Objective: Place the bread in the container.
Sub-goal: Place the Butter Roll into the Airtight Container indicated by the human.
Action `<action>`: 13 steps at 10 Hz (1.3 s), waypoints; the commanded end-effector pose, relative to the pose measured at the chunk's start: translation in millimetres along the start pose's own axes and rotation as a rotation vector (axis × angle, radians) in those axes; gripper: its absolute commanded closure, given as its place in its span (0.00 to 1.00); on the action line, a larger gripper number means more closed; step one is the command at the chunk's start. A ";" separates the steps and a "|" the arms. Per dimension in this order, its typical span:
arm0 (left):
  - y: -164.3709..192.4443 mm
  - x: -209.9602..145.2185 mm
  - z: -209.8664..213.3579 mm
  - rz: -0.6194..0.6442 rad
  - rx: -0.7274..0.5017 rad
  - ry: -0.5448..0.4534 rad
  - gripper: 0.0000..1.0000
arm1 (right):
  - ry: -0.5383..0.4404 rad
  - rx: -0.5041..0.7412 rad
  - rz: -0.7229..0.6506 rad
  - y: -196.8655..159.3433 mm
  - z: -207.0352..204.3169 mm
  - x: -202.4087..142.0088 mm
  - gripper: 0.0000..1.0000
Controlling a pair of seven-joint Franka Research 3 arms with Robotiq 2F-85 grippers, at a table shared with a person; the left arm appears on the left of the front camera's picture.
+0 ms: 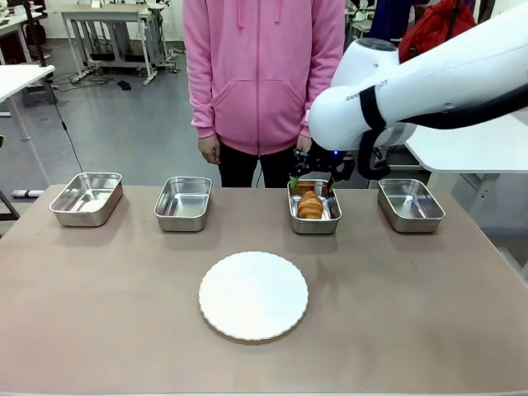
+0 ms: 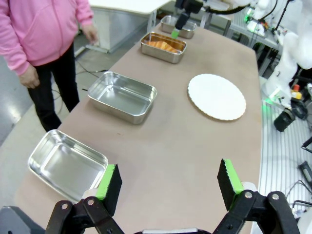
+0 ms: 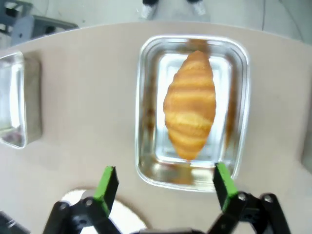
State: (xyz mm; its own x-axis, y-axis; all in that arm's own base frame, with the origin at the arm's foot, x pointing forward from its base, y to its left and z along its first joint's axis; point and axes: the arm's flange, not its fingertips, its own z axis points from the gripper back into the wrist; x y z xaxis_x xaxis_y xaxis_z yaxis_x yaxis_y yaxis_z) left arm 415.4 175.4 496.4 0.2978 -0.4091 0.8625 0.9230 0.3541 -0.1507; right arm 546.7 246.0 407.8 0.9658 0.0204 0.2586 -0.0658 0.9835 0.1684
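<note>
Nearest the robot's edge of the tabletop, the white plate sits bare at the middle, with open surface on every side of it. The left gripper hangs released over the table's left end, its green pads spread wide and nothing between them.

Along the far edge stands a row of four steel pans. The container is third from the left, and the bread lies inside it, lengthwise along the pan's floor and clear of the rim. The right gripper hovers just above that pan, jaws parted and empty in the right wrist view, the croissant sitting free beneath them.

Judging from this, the grasp looks still to come; what seems next is for the right arm to come down and close on the bread. Room overhead is clear, though the person's hands hang just beyond the far edge, so lifting the bread toward the plate side looks safest.
</note>
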 end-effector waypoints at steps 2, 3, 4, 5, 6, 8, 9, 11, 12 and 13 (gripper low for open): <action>-2.2 1.2 0.1 -0.008 0.000 -0.003 0.00 | -0.142 -0.048 0.031 -0.6 40.0 -86.8 0.00; -2.2 1.2 0.1 -0.008 0.000 -0.003 0.00 | -0.172 -0.048 0.046 -2.5 50.4 -109.3 0.00; -2.2 1.2 0.1 -0.008 0.000 -0.003 0.00 | -0.182 -0.053 0.058 -5.2 54.3 -130.3 0.00; -2.2 1.2 0.1 -0.008 0.000 -0.003 0.00 | -0.183 -0.049 0.073 -7.2 55.8 -149.9 0.00; -2.2 1.2 0.1 -0.008 0.000 -0.003 0.00 | -0.184 -0.043 0.086 -8.1 56.2 -168.6 0.00; -2.2 1.2 0.1 -0.008 0.000 -0.003 0.00 | -0.177 -0.013 0.128 -11.5 56.0 -184.8 0.00; -2.2 1.2 0.1 -0.008 0.000 -0.003 0.00 | -0.177 -0.009 0.134 -12.9 54.6 -186.2 0.00; -2.2 1.2 0.1 -0.008 0.000 -0.003 0.00 | -0.164 -0.046 0.130 -4.0 58.2 -175.0 0.00; -2.2 1.2 0.1 -0.008 0.000 -0.003 0.00 | -0.164 -0.046 0.130 -4.0 58.2 -175.0 0.00; -2.2 1.2 0.1 -0.008 0.000 -0.003 0.00 | -0.164 -0.046 0.130 -4.0 58.2 -175.0 0.00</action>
State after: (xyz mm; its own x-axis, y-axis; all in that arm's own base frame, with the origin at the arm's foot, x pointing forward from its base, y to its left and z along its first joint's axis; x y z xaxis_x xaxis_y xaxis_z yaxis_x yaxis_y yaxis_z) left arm 415.5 175.3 496.6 0.2975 -0.4093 0.8625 0.9231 0.3538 -0.1505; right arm 363.7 227.6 415.8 0.8980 0.1271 0.4212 -0.1787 0.9802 0.0852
